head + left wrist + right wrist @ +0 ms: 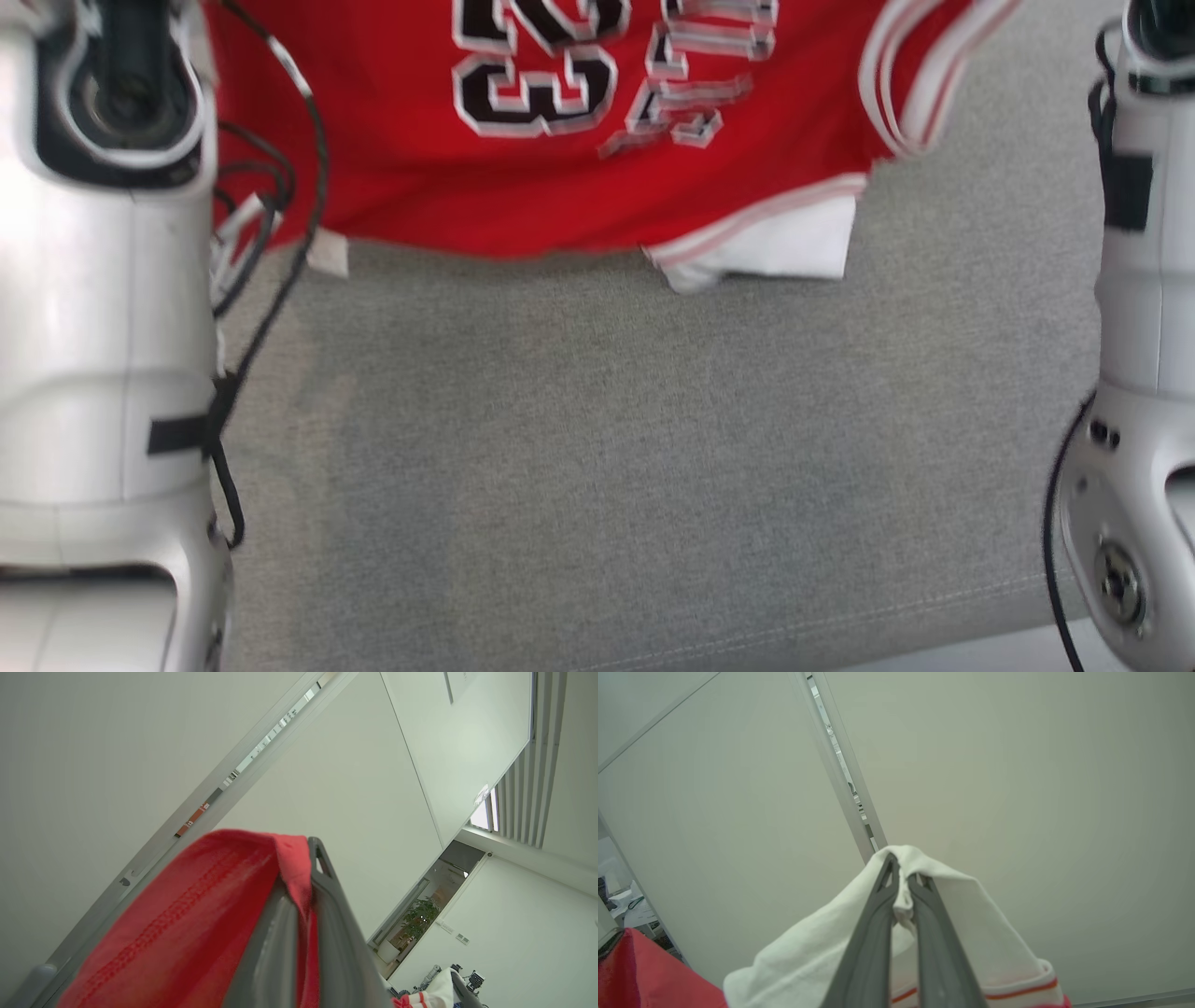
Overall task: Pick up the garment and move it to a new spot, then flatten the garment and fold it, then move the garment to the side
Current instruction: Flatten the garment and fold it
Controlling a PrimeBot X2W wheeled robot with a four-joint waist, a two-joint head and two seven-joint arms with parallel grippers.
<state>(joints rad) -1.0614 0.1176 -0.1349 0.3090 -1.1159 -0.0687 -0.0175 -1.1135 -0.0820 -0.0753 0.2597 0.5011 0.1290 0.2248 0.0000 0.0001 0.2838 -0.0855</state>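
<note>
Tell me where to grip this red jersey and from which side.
Grip the jersey at its edges, one gripper per side, coming in from outside. It is limp and hangs as a sheet; the stitched red hem in the left gripper and the white striped edge in the right gripper likely hold firmer than mid-cloth.

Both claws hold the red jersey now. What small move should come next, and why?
Probably lower both arms together to lay the jersey on the grey surface. The left claw is shut on red cloth and the right claw on a white part, so the jersey seems to hang between them, with the surface under its hem.
</note>
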